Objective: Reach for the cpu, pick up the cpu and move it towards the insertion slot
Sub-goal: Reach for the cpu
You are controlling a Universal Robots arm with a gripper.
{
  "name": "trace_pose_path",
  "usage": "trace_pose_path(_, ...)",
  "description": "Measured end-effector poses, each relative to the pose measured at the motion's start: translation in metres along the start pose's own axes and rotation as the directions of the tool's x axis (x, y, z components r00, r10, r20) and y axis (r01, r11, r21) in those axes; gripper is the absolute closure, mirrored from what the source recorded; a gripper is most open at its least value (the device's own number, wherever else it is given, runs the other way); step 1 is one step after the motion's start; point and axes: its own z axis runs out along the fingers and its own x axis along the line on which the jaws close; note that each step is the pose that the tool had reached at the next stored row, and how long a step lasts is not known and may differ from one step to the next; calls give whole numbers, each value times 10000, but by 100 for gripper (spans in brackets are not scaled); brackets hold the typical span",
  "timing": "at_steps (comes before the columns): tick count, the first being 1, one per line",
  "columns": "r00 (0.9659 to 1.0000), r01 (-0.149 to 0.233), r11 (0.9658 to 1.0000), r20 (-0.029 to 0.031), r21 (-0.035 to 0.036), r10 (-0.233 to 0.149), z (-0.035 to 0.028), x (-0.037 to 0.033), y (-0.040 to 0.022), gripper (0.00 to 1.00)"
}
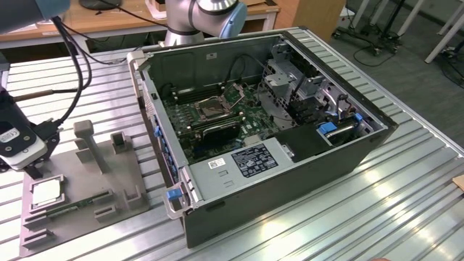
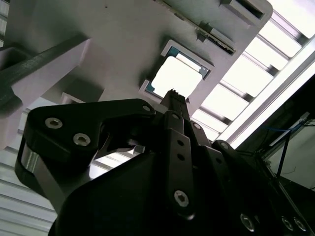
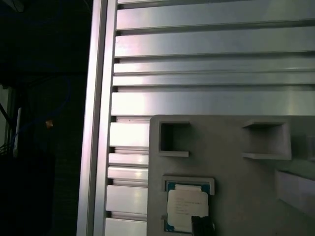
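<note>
The cpu [image 1: 45, 191] lies flat, pale metal top up, in a square recess of the grey fixture plate [image 1: 76, 182]. It is close to the plate's edge at the exterior view's left and just beside the holder with a green memory stick [image 1: 73, 205]. The raised rim around the recess looks meant to keep the chip square and in a known spot, so it can be taken from straight above. The gripper [image 1: 32, 174] hangs pointing down at the chip's recess, and in the first wrist view its dark end overlaps one corner of the chip. It is closed and does not touch the chip. The chip sits fully in its recess, so I judge the reach nearly complete and the pick not yet made. The insertion slot [image 1: 214, 107], a shiny frame around a dark centre, is on the motherboard [image 1: 246, 117] inside the computer case [image 1: 290, 179]. The case lies on the slatted table [image 1: 362, 217] with its open side up, which turns the socket upward, close beside the plate towards the exterior view's right
</note>
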Motion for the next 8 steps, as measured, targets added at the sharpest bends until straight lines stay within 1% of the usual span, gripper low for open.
trace_pose_path(3, 10000, -1, 10000, 1, 5, 1, 21, 12, -2, 89)
trace_pose_path(8, 10000, 0, 10000, 2, 10, 0, 59, 52, -8, 89)
